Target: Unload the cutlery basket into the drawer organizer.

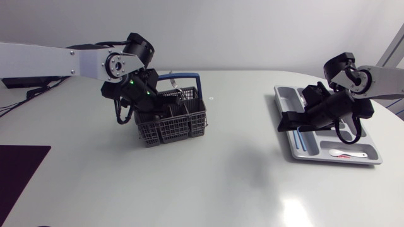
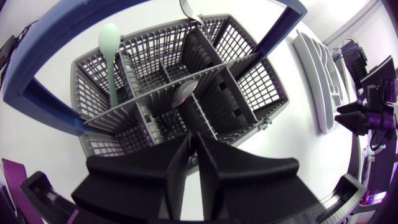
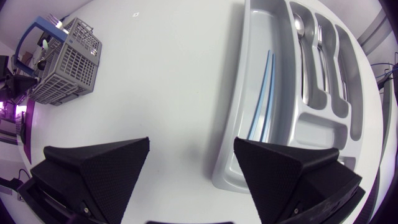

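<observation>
The grey cutlery basket (image 1: 173,123) with a blue handle (image 1: 183,77) stands left of the middle. My left gripper (image 1: 149,106) is lowered into it from above. In the left wrist view its fingers (image 2: 208,165) stand almost together, leaving a thin slit. The bowl of a metal spoon (image 2: 185,93) lies just ahead of the tips, and I cannot see anything pinched. A pale green spoon (image 2: 109,43) and a fork (image 2: 186,6) stand in other compartments. My right gripper (image 3: 196,168) hangs open and empty over the near edge of the grey drawer organizer (image 3: 249,93).
The organizer (image 1: 284,101) holds thin blue sticks (image 3: 264,93), a metal spoon (image 3: 300,28), a fork (image 3: 320,37) and a white spoon (image 1: 349,154). White tabletop lies between basket and organizer. A dark mat (image 1: 19,164) lies at the front left corner.
</observation>
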`<state>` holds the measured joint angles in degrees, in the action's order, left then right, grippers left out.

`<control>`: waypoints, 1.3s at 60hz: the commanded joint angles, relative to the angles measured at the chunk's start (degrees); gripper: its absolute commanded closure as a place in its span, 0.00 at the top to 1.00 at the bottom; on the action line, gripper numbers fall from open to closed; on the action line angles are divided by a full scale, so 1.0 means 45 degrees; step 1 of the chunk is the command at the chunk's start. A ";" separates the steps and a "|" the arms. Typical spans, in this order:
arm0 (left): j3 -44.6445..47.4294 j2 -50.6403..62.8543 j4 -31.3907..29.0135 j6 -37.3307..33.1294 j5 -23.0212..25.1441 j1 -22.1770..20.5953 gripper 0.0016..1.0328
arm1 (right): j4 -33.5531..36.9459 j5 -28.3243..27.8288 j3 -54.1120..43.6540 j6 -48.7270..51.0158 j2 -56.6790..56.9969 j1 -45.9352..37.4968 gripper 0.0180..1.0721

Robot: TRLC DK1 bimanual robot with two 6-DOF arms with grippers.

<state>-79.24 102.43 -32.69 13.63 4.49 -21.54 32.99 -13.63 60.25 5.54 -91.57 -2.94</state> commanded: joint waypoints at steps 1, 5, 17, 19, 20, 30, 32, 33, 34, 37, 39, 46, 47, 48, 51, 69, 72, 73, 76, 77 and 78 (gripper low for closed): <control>0.0227 0.0343 -0.0080 0.0429 -0.0041 0.0158 0.03 | -0.0008 0.0079 -0.0400 -0.0255 0.0271 0.0087 0.93; 0.0227 0.0284 -0.0080 0.0507 0.0037 0.0197 0.03 | -0.0027 0.0099 -0.0459 -0.0255 0.0290 0.0087 0.93; -0.0574 -0.0165 -0.0939 0.0565 0.1600 0.0861 0.03 | -0.0008 0.0099 -0.0596 -0.0235 0.0486 0.0106 0.93; -0.0730 -0.0185 -0.1154 0.0546 0.1795 0.0978 0.03 | 0.0012 0.0099 -0.0615 -0.0235 0.0486 0.0106 0.93; -0.0770 -0.0185 -0.1213 0.0546 0.1873 0.1017 0.03 | 0.0012 0.0099 -0.0615 -0.0235 0.0486 0.0106 0.93; -0.1434 -0.0732 -0.2111 0.0546 0.3357 0.1662 0.03 | 0.0031 0.0099 -0.0693 -0.0157 0.0642 0.0243 0.93; -0.1492 -0.0985 -0.2228 0.0546 0.3572 0.1681 0.03 | 0.0051 0.0099 -0.0713 -0.0138 0.0681 0.0263 0.93; -0.1531 -0.1044 -0.2326 0.0546 0.3709 0.1720 0.03 | 0.0051 0.0099 -0.0732 -0.0079 0.0720 0.0302 0.93; -0.1590 -0.1142 -0.2443 0.0546 0.3826 0.1740 0.03 | 0.0051 0.0099 -0.0752 -0.0001 0.0778 0.0321 0.93; -0.1668 -0.1532 -0.2639 0.0546 0.3982 0.1759 0.03 | 0.0051 0.0079 -0.0791 0.0195 0.0993 0.0438 0.93; -0.1687 -0.1825 -0.2697 0.0526 0.3982 0.1759 0.03 | 0.0051 0.0040 -0.0830 0.0292 0.1150 0.0517 0.93; -0.1746 -0.2802 -0.2912 0.0429 0.4158 0.1759 0.03 | -0.0047 -0.0390 -0.1064 0.0800 0.1970 0.0868 0.93; -0.1727 -0.2997 -0.2932 0.0409 0.4197 0.1740 0.03 | -0.0105 -0.0409 -0.1123 0.0859 0.2107 0.0907 0.93; -0.1727 -0.3134 -0.2932 0.0409 0.4197 0.1720 0.03 | -0.0164 -0.0409 -0.1162 0.0859 0.2204 0.0966 0.93; -0.1687 -0.3505 -0.2932 0.0351 0.4314 0.1642 0.03 | -0.0164 -0.0526 -0.1240 0.0995 0.2556 0.1142 0.93; -0.0594 -0.4833 -0.3635 -0.1349 0.5818 -0.0233 0.03 | -0.1551 -0.1268 -0.3135 0.3007 0.6736 0.2880 0.95; -0.0359 -0.4853 -0.3654 -0.1817 0.5955 -0.0623 0.03 | -0.1551 -0.1268 -0.3369 0.3378 0.7321 0.3388 0.95; -0.0281 -0.4853 -0.3674 -0.1954 0.6033 -0.0702 0.03 | -0.1551 -0.1268 -0.3467 0.3437 0.7517 0.3544 0.95; -0.0008 -0.4853 -0.3713 -0.2364 0.6189 -0.1034 0.03 | -0.1414 -0.1347 -0.3662 0.3769 0.7946 0.3876 0.95; 0.0109 -0.4853 -0.3771 -0.2638 0.6307 -0.1346 0.03 | -0.1316 -0.1386 -0.3701 0.3905 0.8044 0.4013 0.95; 0.0168 -0.4853 -0.3810 -0.2774 0.6404 -0.1502 0.03 | -0.1219 -0.1425 -0.3740 0.4042 0.8103 0.4091 0.95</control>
<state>-80.47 81.36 -48.66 4.58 31.75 -26.30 26.81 -19.70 45.52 20.71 -56.31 14.17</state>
